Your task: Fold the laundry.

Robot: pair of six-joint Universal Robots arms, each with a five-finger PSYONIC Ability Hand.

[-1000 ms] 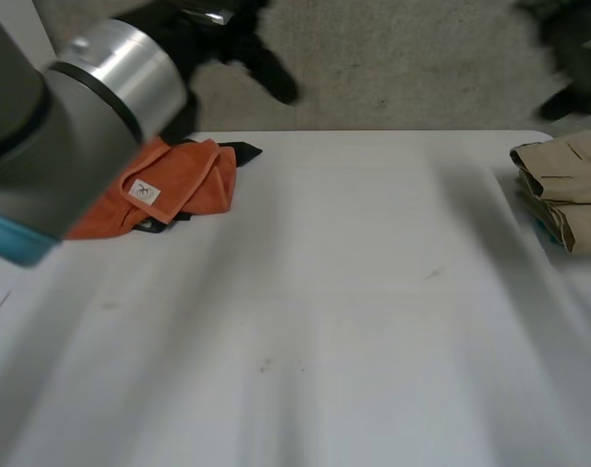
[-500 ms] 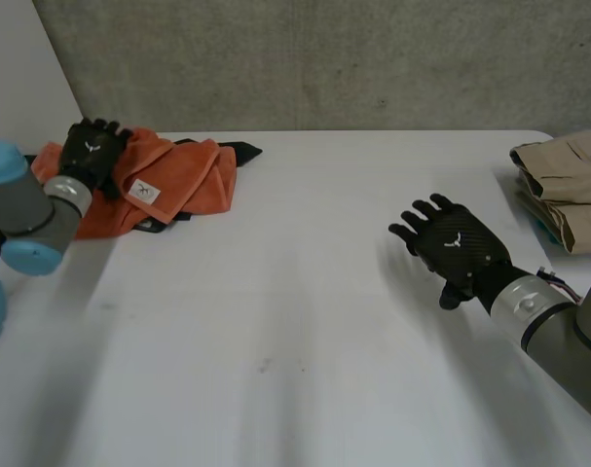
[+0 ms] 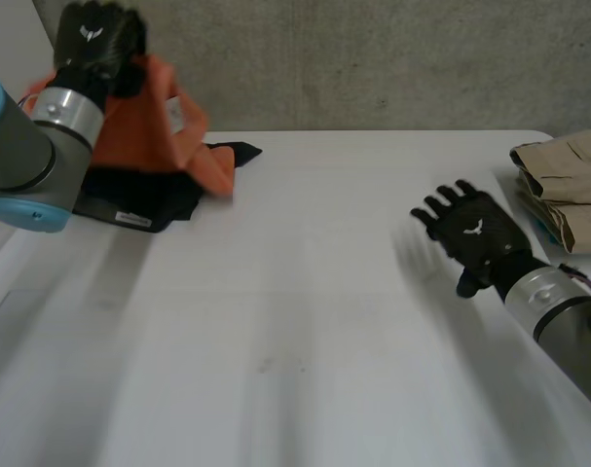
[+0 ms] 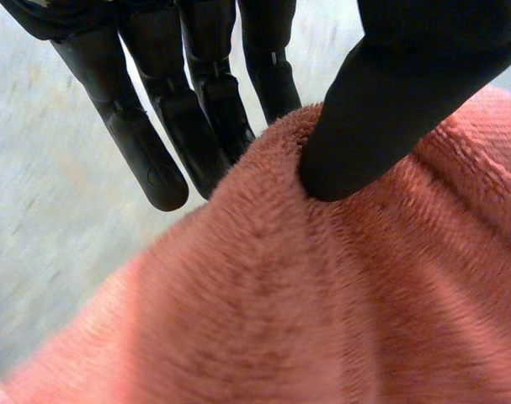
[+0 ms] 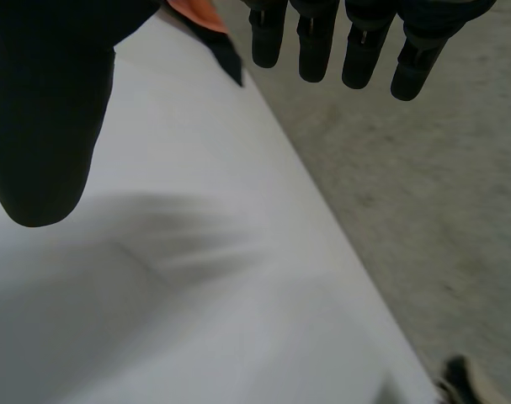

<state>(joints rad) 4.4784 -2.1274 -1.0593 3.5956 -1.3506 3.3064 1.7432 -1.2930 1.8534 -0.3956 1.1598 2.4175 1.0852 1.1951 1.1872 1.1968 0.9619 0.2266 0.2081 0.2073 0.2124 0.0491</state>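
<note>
Some of the orange towel (image 3: 149, 131) hid behind the left robot hand (image 3: 98, 44), which pinched its fuzzy fold aloft; the right robot hand (image 3: 475, 238) hovered, fingers spread.

Folded beige garment (image 3: 566, 185) partly beyond the head view's edge; black cloth (image 3: 144, 197) partly behind orange towel (image 3: 144, 131).

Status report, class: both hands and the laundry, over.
Left hand pinching orange towel, raised above black garment. Right hand open over table. Folded beige clothes at table's right edge, nothing blocking.
</note>
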